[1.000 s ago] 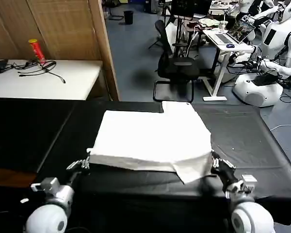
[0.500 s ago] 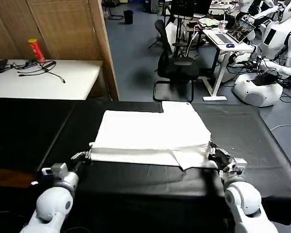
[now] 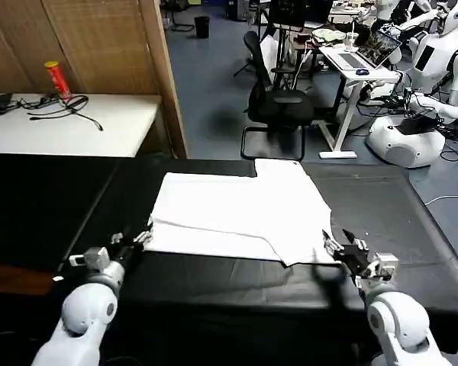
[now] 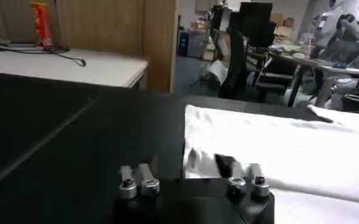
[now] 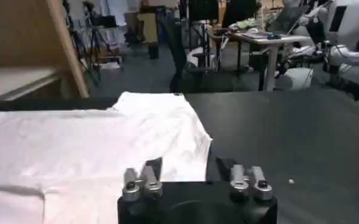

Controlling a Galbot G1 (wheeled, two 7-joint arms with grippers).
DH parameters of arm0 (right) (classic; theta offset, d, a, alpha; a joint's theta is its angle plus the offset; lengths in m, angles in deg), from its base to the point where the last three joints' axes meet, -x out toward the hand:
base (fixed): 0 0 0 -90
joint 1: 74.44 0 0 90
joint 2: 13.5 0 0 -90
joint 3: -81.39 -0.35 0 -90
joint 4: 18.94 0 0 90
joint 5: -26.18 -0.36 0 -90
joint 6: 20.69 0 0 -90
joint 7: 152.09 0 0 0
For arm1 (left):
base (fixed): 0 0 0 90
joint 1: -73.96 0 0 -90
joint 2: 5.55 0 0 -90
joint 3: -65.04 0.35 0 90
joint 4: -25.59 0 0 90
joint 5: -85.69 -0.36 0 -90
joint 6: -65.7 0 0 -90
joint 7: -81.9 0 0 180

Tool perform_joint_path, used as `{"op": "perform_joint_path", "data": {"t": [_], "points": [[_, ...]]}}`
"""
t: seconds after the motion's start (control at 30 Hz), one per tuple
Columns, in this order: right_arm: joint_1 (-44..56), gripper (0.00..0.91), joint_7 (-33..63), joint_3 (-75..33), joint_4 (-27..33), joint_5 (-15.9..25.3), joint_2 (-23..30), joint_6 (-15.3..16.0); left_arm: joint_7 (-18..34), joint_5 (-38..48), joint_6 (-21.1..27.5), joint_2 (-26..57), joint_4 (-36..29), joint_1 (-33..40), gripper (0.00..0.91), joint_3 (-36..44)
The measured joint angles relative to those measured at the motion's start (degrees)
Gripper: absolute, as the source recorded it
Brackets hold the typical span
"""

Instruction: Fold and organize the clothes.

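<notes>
While both wait open, T-shirt (image 3: 240,213) lies between left hand (image 3: 133,242) and right hand (image 3: 337,245).

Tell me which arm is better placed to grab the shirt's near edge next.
Left, probably. The left gripper is open right at the shirt's near left corner; the right gripper, also open, sits just off the right edge on the table.

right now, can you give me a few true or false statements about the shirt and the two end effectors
1. The white shirt lies on the black table. True.
2. The left end effector is shut on the shirt's hem. False: it is open, at the shirt's near left corner.
3. The right end effector is open beside the shirt's near right corner. True.
4. The shirt hangs over the table's near edge. False: it lies wholly on the tabletop.
5. A black office chair stands beyond the table. True.
</notes>
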Motion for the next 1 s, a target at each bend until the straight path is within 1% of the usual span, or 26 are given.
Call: {"op": "perform_joint_path", "data": {"t": [0.03, 0.1, 0.13, 0.17, 0.2, 0.23, 0.27, 0.3, 0.33, 0.37, 0.4, 0.43, 0.47, 0.5, 0.53, 0.57, 0.67, 0.73, 0.87, 1.0], "points": [[0.2, 0.868, 0.0, 0.1, 0.1, 0.0, 0.1, -0.1, 0.0, 0.2, 0.1, 0.1, -0.4, -0.6, 0.878, -0.2], [0.3, 0.761, 0.0, 0.4, 0.6, 0.1, 0.5, -0.4, -0.1, 1.3, 0.5, 0.4, -1.5, -2.0, 0.878, -0.6], [0.2, 0.741, 0.0, 0.6, 0.8, 0.1, 0.6, -0.5, -0.1, 1.9, 0.7, 0.5, -2.0, -2.6, 0.878, -0.7], [0.2, 0.575, 0.0, 0.7, 1.1, 0.3, 0.8, -0.6, -0.1, 2.5, 0.8, 0.5, -2.5, -3.4, 0.878, -0.9], [0.0, 0.536, -0.1, 0.9, 1.3, 0.5, 0.9, -0.8, -0.2, 2.8, 1.0, 0.4, -2.8, -4.1, 0.878, -0.9], [-0.1, 0.439, -0.1, 1.0, 1.6, 0.6, 1.0, -0.9, -0.3, 2.9, 1.1, 0.4, -2.9, -4.6, 0.878, -0.9], [-0.2, 0.400, -0.3, 1.1, 1.8, 0.9, 1.0, -1.1, -0.3, 3.0, 1.1, 0.3, -2.9, -5.3, 0.878, -1.0], [-0.4, 0.351, -0.4, 1.3, 2.1, 1.0, 1.1, -1.3, -0.3, 3.0, 1.1, 0.3, -2.9, -5.7, 0.839, -1.0], [-0.6, 0.273, -0.5, 1.4, 2.3, 1.2, 1.2, -1.3, -0.4, 3.1, 1.1, 0.3, -2.9, -6.0, 0.692, -1.1], [-0.8, 0.224, -0.5, 1.5, 2.6, 1.3, 1.3, -1.4, -0.4, 3.5, 1.1, 0.3, -2.8, -6.2, 0.497, -1.2], [-1.0, 0.195, -0.5, 1.7, 2.8, 1.5, 1.4, -1.4, -0.4, 3.9, 1.1, 0.3, -2.6, -6.4, 0.410, -1.4], [-1.1, 0.146, -0.6, 1.8, 3.0, 1.7, 1.5, -1.4, -0.5, 4.2, 1.1, 0.3, -2.5, -6.5, 0.195, -1.5], [-1.2, 0.107, -0.6, 1.9, 3.1, 1.8, 1.5, -1.4, -0.5, 4.5, 1.2, 0.3, -2.3, -6.5, 0.156, -1.6], [-1.1, 0.098, -0.6, 2.0, 3.0, 1.9, 1.6, -1.4, -0.7, 4.7, 1.2, 0.4, -2.1, -6.5, 0.146, -1.7], [-1.0, 0.068, -0.6, 2.1, 2.9, 1.9, 1.6, -1.4, -0.7, 4.7, 1.1, 0.4, -1.9, -6.4, 0.088, -1.8], [-0.8, 0.059, -0.6, 2.1, 2.8, 1.9, 1.5, -1.3, -0.8, 4.8, 1.1, 0.4, -1.7, -6.3, 0.000, -1.8], [-0.1, 0.020, 0.3, 1.8, 2.0, 1.9, 1.1, -0.6, -1.3, 5.1, 1.1, 0.5, -1.3, -6.3, 0.000, -1.8], [0.6, 0.010, 1.1, 1.5, 1.2, 1.8, 0.7, 0.5, -1.5, 5.8, 1.2, 0.6, -1.6, -6.6, 0.000, -1.8], [2.4, 0.010, 3.4, 1.1, -1.1, 1.5, 0.1, 3.3, -1.3, 6.4, 2.2, 1.1, -3.0, -7.7, 0.000, -1.7], [4.9, 0.010, 5.3, 0.5, -4.2, 1.4, -0.1, 6.6, 0.2, 6.4, 3.6, 1.9, -5.5, -9.3, 0.000, -1.6]]}}
